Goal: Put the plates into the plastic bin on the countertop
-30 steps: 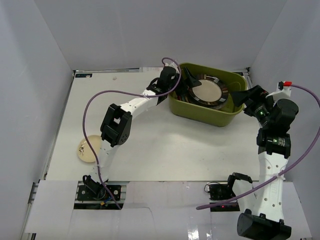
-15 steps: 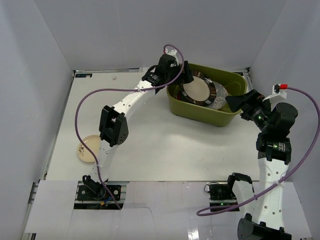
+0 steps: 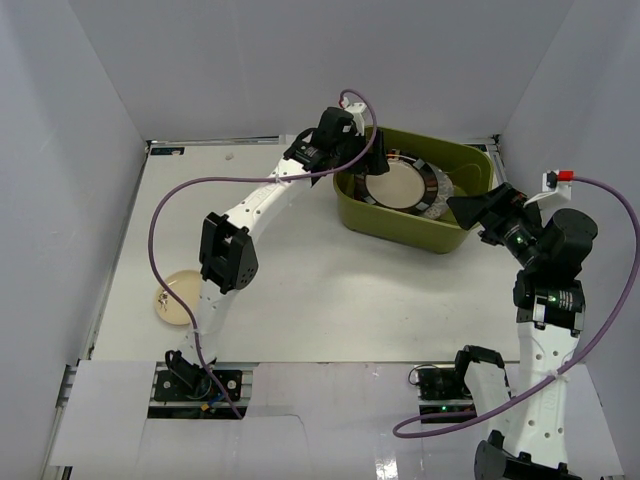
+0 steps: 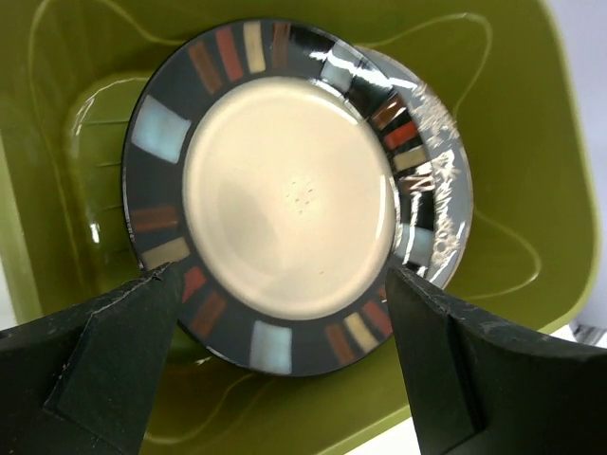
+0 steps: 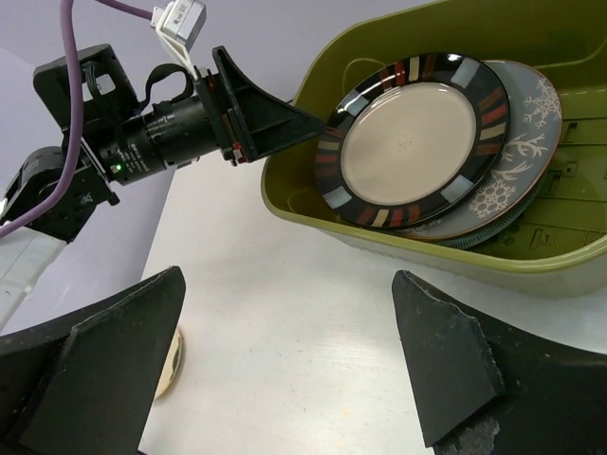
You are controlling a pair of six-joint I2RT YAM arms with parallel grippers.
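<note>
Left pincer (image 4: 285,273), wide open and empty, has backed off the black-rimmed beige ceramic plate (image 4: 285,194), now delivered into the olive-green plastic bin (image 4: 517,171).

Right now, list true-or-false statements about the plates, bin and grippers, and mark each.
The black-rimmed plate lies in the plastic bin. True.
The left gripper is shut on it. False: its jaws stand open, holding nothing.
The small cream plate is in the bin. False: it sits on the countertop, far from the bin.
A grey plate lies under the black-rimmed plate. True.
The right gripper is open. True.
</note>
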